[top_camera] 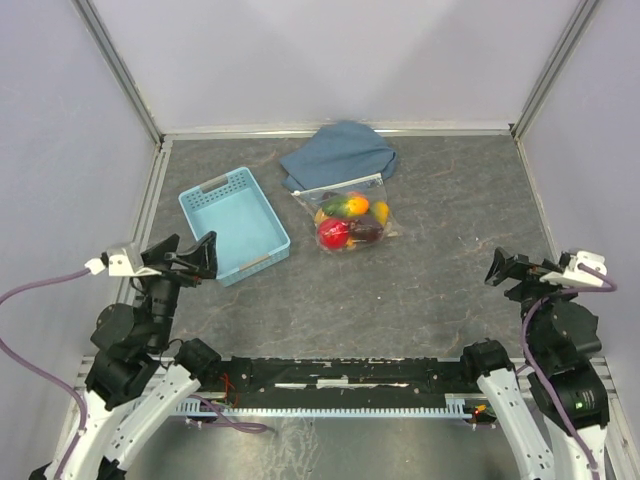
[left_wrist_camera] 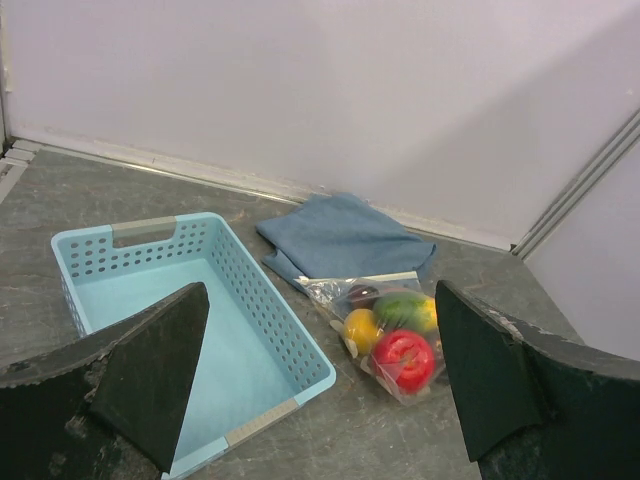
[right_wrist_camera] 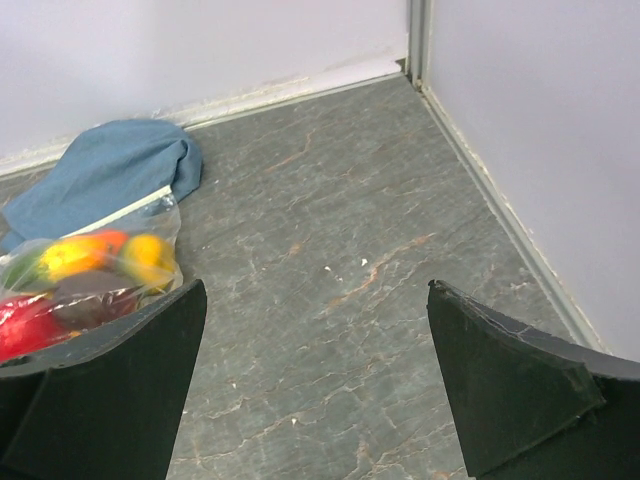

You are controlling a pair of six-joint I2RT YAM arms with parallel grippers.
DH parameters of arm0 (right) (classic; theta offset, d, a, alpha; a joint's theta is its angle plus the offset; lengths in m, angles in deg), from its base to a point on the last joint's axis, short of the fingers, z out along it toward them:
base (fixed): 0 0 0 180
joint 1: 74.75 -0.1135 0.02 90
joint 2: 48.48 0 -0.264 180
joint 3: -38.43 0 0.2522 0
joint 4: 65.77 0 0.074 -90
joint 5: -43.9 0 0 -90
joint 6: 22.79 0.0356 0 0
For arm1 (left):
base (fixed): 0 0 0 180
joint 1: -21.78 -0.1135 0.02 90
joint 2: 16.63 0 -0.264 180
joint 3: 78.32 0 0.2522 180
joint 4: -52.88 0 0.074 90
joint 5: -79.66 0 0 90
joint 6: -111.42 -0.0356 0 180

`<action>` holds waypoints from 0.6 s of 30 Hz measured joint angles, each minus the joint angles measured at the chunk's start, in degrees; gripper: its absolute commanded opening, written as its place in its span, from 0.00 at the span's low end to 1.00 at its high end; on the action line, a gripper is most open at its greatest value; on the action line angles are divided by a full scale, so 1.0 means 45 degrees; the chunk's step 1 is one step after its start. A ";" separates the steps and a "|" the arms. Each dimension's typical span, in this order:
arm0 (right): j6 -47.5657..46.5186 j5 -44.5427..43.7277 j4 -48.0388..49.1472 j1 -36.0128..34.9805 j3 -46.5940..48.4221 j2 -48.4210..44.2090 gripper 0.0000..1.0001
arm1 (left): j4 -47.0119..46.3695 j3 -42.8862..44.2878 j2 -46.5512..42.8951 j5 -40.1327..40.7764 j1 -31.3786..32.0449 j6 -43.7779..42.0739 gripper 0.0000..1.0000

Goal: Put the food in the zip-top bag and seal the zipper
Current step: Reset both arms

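The zip-top bag [top_camera: 350, 212] lies on the table right of the basket, with the food [top_camera: 345, 222] inside it: red, orange, yellow, green and dark purple fruits. Its zipper [top_camera: 342, 185] runs along the far edge, resting against the blue cloth. The bag also shows in the left wrist view [left_wrist_camera: 390, 330] and at the left edge of the right wrist view [right_wrist_camera: 80, 275]. My left gripper [top_camera: 205, 255] is open and empty, near the basket's front left. My right gripper [top_camera: 497, 268] is open and empty, at the right, well apart from the bag.
A light-blue plastic basket [top_camera: 232, 222], with nothing in it, stands left of the bag. A folded blue cloth [top_camera: 338, 152] lies behind the bag near the back wall. Walls close the table on three sides.
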 measured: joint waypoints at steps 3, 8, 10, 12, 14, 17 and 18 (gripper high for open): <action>-0.0160 -0.0345 0.0024 0.0000 -0.0136 -0.0534 0.99 | 0.0010 -0.0228 -0.0563 0.0267 0.0000 -0.0121 1.00; -0.0248 -0.0656 0.0019 0.0010 -0.0656 -0.0991 0.99 | 0.0073 -0.0631 -0.1025 0.0481 -0.0024 -0.0408 1.00; -0.0267 -0.0675 0.0015 0.0010 -0.0733 -0.0991 0.99 | 0.0141 -0.0680 -0.1112 0.0515 -0.0160 -0.0427 1.00; -0.0296 -0.0695 0.0015 0.0024 -0.0763 -0.0991 0.99 | 0.0155 -0.0680 -0.1156 0.0520 -0.0423 -0.0432 1.00; -0.0301 -0.0748 0.0019 0.0024 -0.0763 -0.0991 0.99 | 0.0151 -0.0680 -0.1166 0.0471 -0.0860 -0.0432 1.00; -0.0306 -0.0777 0.0019 0.0024 -0.0777 -0.0991 0.99 | 0.0146 -0.0690 -0.1166 0.0296 -0.1627 -0.0418 1.00; -0.0311 -0.0782 0.0019 0.0024 -0.0787 -0.0991 0.99 | 0.0136 -0.0699 -0.1166 0.0180 -0.1831 -0.0413 1.00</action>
